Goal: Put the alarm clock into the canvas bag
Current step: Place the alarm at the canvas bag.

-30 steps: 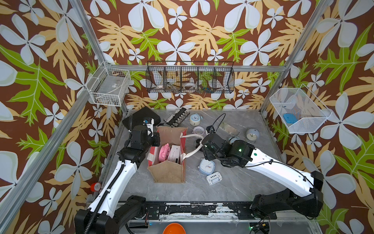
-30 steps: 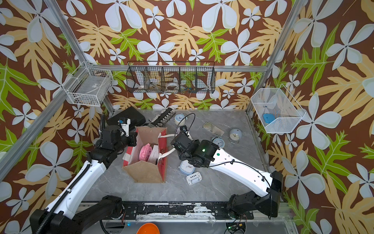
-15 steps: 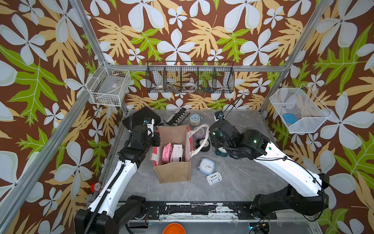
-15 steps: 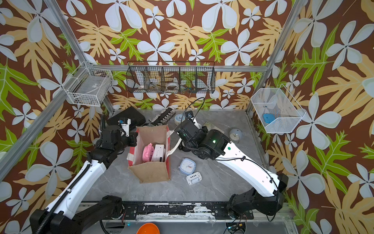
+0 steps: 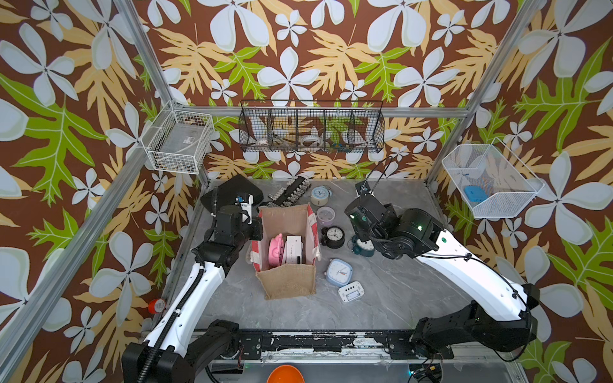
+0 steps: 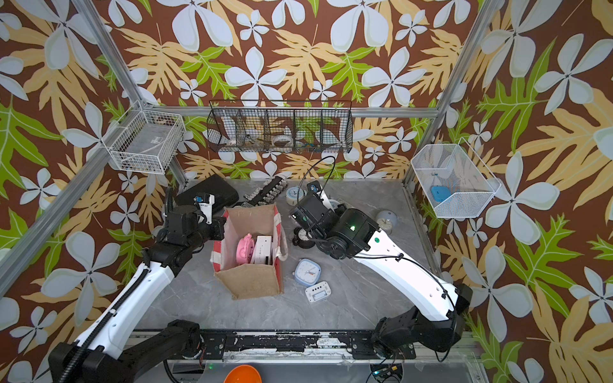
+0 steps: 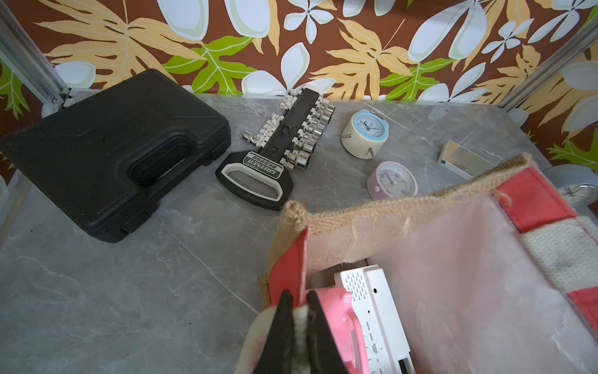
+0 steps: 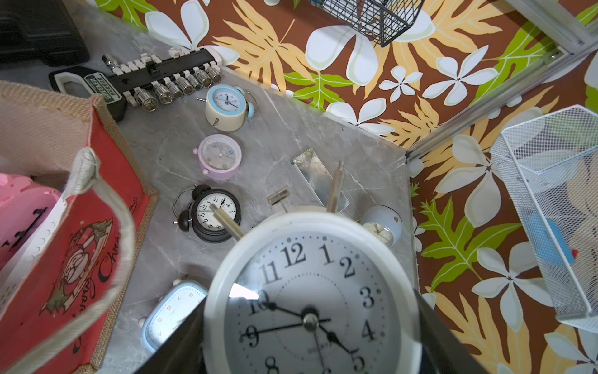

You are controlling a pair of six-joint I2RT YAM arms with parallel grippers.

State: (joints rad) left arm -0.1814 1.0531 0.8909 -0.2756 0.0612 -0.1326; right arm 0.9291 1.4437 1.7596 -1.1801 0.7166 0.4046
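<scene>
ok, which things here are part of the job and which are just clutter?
In play: canvas bag, side clamped by left gripper; white-faced alarm clock in right gripper; pink clock and white digital clock already inside.
Lying about: black case, socket rail, mirror, black wire basket.

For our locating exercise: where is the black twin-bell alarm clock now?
In both top views the black twin-bell alarm clock lies just right of the canvas bag, between the lilac clock and the square blue clock.

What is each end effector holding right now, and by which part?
Right end effector: the alarm clock, clamped across its round rim. Left end effector: the canvas bag, pinched at its striped side panel's top edge.
</scene>
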